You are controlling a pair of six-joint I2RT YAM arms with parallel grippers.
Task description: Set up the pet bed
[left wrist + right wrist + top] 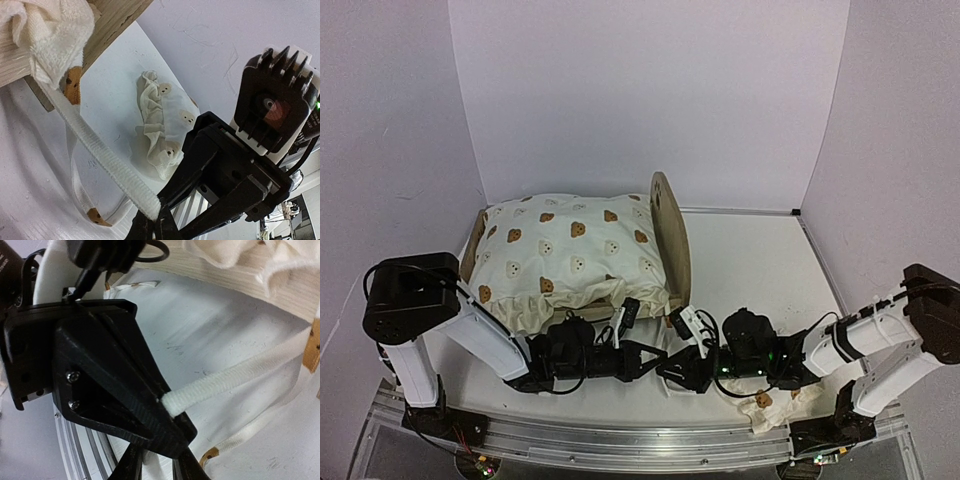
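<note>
Cushion [570, 250] covers the pet bed [670, 235] base; left footboard mostly hidden. Tie [230, 380] end buried in the clamped left end effector [167, 407]. Right end effector [157, 466] fingertips cut off at the edge, gap unreadable. Small pillow [765, 405] lies partly under the right arm [850, 345].

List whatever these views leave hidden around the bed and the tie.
Top view: the base of the pet bed, covered by the cushion.
Right wrist view: the fingertips of the right hand, cut off by the bottom edge, so its grip on the tie is unclear.
Top view: part of the small pillow, under the right arm.
</note>
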